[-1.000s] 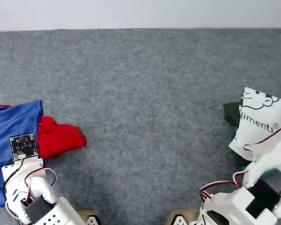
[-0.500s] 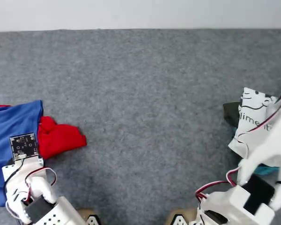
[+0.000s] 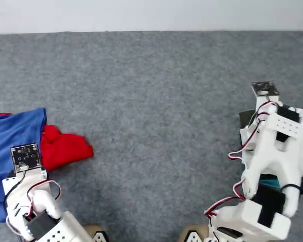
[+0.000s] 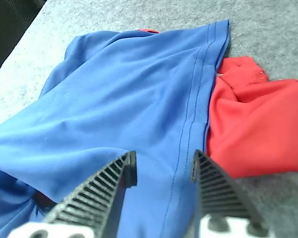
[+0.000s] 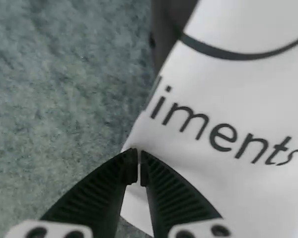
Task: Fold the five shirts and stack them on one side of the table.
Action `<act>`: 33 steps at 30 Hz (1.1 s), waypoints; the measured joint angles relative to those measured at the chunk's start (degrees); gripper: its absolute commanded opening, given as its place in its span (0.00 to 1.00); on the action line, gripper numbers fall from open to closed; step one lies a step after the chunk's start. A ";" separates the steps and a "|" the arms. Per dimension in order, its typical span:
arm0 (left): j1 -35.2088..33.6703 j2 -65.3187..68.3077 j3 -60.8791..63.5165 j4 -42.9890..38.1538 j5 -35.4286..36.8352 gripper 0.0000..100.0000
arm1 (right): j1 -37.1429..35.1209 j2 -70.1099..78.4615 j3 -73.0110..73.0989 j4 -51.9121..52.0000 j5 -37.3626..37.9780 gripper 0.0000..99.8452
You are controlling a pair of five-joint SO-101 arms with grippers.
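A blue shirt (image 3: 12, 138) lies crumpled at the table's left edge, partly over a red shirt (image 3: 63, 148) beside it. My left gripper (image 4: 161, 173) hangs open just above the blue shirt (image 4: 114, 114), close to its hem, with the red shirt (image 4: 253, 129) next to it. At the right edge, my right arm (image 3: 272, 136) stretches over a folded white printed shirt (image 5: 228, 114) that lies on a dark shirt (image 3: 245, 121). My right gripper (image 5: 138, 166) is shut, its tips at the white shirt's near edge. A teal cloth (image 3: 270, 180) peeks out under the arm.
The grey felt table (image 3: 161, 101) stretches wide and bare between the two arms. Its far edge meets a pale wall (image 3: 151, 15). The dark shirt (image 5: 164, 29) juts out beyond the white one.
My right arm has swung left from the table's right edge and now covers the white shirt. The left arm and the blue and red shirts have not moved.
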 measured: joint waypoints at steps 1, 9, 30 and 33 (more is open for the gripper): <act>0.00 0.00 0.00 0.00 0.00 0.19 | 0.00 -0.09 -0.70 2.02 0.00 0.01; 0.00 0.00 0.00 0.00 0.00 0.19 | 9.58 -4.40 -14.95 11.34 0.09 0.01; 0.00 0.00 0.00 0.00 -0.18 0.19 | 24.26 0.18 -19.87 16.70 13.27 0.01; 0.00 0.00 0.00 0.00 -0.18 0.19 | 22.68 -2.37 -20.84 16.44 13.27 0.01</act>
